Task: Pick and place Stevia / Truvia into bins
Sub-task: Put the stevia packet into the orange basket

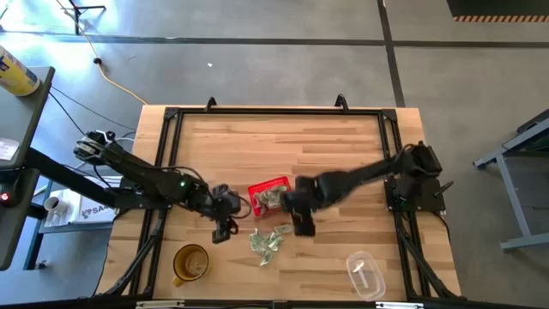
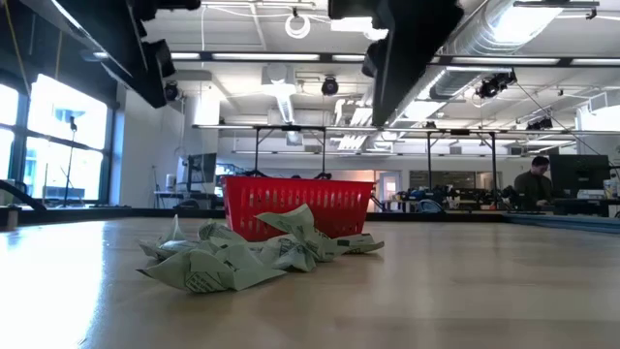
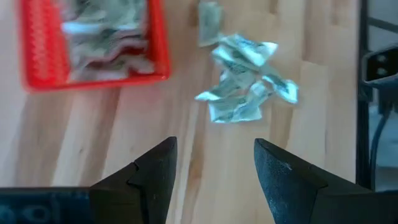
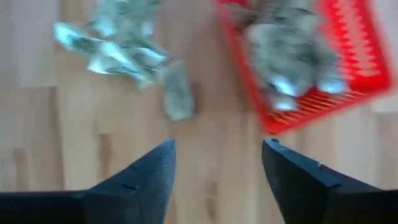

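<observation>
the right gripper (image 1: 302,225) is hanging released and empty just beside the small bright red slotted plastic basket (image 1: 268,185), so a drop-off is looking just finished. the left gripper (image 1: 225,230) is hovering on the basket's other side, also released and holding nothing.

several pale green and white paper sweetener packets (image 4: 292,59) are already lying heaped in the basket. a loose cluster of crumpled packets (image 1: 268,241) is sitting on the wooden tabletop (image 1: 283,142) near the basket, toward the front edge.

the next move is probably calling for a gripper to drop over that cluster and pinch one packet. the packets are looking thin, creased and light, so they may be slipping or coming up in pairs.
</observation>
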`<action>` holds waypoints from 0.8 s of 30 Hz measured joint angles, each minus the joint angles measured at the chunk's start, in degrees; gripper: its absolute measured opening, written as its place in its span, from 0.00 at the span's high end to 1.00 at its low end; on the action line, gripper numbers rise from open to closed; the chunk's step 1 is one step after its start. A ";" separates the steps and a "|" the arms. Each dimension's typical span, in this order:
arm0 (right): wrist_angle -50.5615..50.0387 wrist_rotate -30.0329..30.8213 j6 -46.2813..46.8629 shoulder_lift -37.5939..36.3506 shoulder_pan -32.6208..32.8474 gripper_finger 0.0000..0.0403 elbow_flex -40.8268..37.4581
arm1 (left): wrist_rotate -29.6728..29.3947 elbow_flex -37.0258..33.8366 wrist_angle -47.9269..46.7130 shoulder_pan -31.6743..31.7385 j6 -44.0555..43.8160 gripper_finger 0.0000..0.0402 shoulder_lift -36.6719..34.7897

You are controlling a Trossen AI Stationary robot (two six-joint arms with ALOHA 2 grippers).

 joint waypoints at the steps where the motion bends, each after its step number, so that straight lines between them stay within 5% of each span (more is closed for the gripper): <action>1: 1.88 1.06 0.66 0.00 1.59 0.40 -1.21 | 0.76 -1.07 2.10 0.06 0.97 0.38 0.00; 6: 15.67 3.38 3.46 0.78 6.30 0.37 -9.91 | 3.82 -5.03 8.22 0.21 1.32 0.38 0.00; 13: 33.73 6.30 1.84 2.80 5.86 0.37 -20.50 | 3.58 -5.87 11.61 -0.24 -12.99 0.38 0.04; 24: 43.19 2.52 -1.53 7.56 4.62 0.38 -23.17 | -5.85 -5.84 15.33 -4.03 -13.52 0.38 0.04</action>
